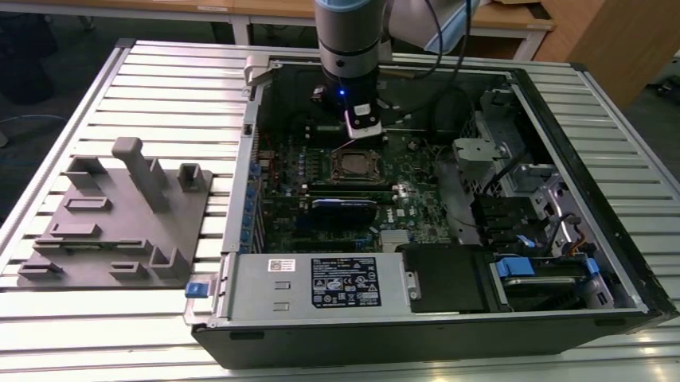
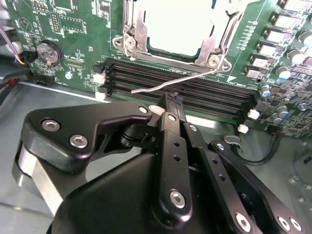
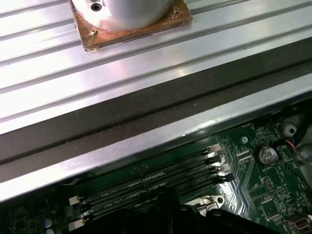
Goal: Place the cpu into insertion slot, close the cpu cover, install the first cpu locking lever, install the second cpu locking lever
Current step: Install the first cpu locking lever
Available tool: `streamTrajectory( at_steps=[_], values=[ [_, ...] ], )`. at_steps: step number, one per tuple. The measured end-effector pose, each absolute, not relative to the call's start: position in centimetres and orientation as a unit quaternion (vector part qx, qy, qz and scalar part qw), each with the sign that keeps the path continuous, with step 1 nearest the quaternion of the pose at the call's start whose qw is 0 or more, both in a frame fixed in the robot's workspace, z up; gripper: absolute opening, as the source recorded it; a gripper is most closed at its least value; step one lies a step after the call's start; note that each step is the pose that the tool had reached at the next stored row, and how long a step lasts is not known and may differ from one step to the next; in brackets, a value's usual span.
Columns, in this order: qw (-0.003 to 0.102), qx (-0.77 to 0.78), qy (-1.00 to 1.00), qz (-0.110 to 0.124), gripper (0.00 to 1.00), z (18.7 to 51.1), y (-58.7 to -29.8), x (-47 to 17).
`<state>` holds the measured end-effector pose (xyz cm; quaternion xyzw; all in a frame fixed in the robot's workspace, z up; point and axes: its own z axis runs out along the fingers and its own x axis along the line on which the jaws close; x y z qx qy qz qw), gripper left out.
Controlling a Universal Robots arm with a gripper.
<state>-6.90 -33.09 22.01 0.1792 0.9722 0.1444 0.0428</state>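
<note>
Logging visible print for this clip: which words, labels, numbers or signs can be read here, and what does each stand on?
Black label on the grey metal housing, exterior view: too small to read.
White sticker beside it: too small to read.
White markings on the circuit board, second wrist view: blurred.
White print along the memory slots, first wrist view: blurred.
No text is legible.

Arm [image 1: 349, 32] drops near-vertical from the top of the exterior view, wrist [image 1: 346, 76] straight below it w/ a small blue light [image 1: 342, 94]. End effector [image 2: 169, 99] points down. In the second wrist view its black fingers [image 2: 170, 141] meet at the tips, no gap btwn them.
</note>
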Motion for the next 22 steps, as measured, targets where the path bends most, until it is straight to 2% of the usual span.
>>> streamTrajectory(
  at_steps=[22],
  values=[
    [0.045,0.197,0.969,0.144,0.11,21.73,-33.55,-6.36]
  ],
)
